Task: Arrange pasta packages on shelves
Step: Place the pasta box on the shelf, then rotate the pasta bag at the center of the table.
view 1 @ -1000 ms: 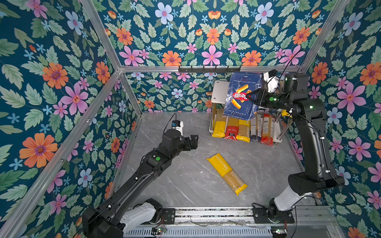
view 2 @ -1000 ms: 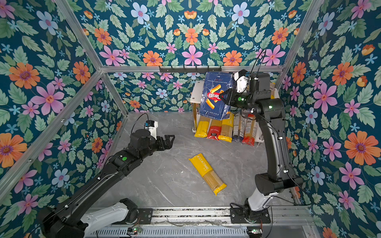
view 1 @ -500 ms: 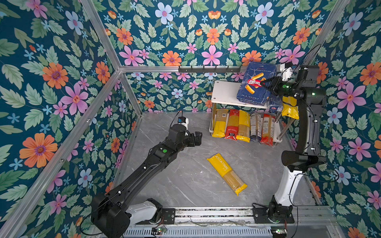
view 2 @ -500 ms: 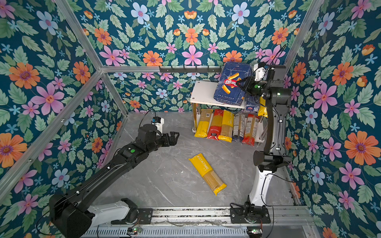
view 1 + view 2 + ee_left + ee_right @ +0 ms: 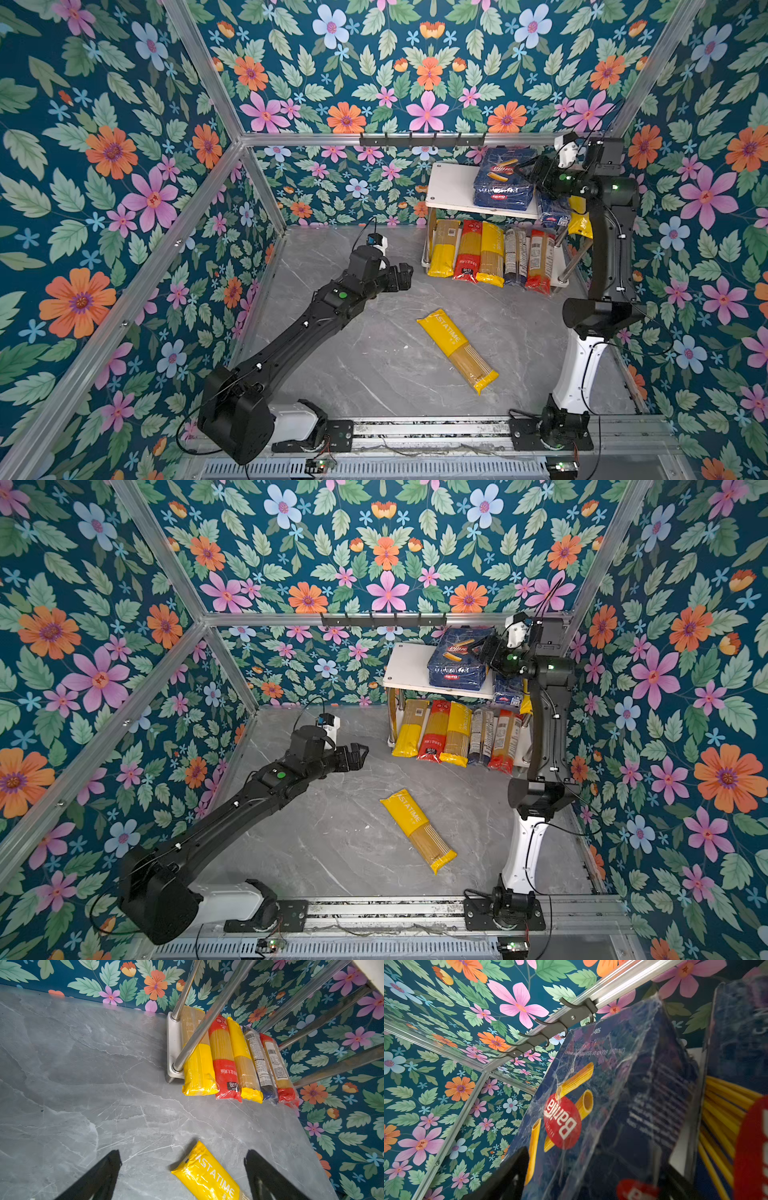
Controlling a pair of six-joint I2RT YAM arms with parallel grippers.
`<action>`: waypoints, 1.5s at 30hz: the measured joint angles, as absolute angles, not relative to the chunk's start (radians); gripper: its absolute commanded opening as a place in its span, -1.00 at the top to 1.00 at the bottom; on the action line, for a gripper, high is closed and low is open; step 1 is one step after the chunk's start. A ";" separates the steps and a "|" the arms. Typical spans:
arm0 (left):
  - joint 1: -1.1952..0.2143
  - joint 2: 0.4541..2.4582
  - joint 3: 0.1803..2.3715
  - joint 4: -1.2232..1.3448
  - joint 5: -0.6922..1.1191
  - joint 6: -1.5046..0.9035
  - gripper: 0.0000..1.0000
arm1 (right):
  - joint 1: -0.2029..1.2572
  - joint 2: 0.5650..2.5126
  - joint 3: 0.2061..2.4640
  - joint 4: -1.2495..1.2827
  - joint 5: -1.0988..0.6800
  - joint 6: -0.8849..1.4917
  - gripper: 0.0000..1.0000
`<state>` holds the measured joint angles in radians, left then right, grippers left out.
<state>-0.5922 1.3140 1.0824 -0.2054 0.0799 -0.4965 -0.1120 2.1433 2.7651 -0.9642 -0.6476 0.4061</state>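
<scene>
Lifted onto the shelves' [image 5: 451, 189] top board, the wide Barilla pack [image 5: 505, 178] sits between the right gripper's [image 5: 528, 170] seemingly parted jaws. Nearer the left gripper [image 5: 406, 275], whose jaws stand apart, the yellow spaghetti bag [image 5: 457, 351] lies diagonally on the table [image 5: 374, 374].

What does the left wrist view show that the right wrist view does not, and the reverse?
Only left wrist: the grey table, five spaghetti bags on the lower shelf, the loose yellow PASTATIME bag. Only right wrist: the blue Barilla penne pack, the black hook rail. Both: floral wallpaper.
</scene>
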 measured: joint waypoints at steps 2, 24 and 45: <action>-0.589 1.314 1.076 -0.202 0.084 -0.496 -0.93 | -0.114 2.129 2.753 -0.968 -0.627 0.396 -0.79; -0.584 1.208 0.982 -0.165 0.126 -0.525 -0.93 | 0.022 1.761 2.319 -0.967 -0.397 0.259 -0.85; -0.592 1.004 0.705 -0.164 0.151 -0.606 -0.99 | 0.478 0.994 1.248 -0.901 -0.050 0.330 -0.86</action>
<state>-0.5922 1.0039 0.7048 -0.1642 0.1509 -0.6064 0.4778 0.9936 1.2480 -0.9009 -0.0498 0.3298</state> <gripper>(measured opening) 0.993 0.929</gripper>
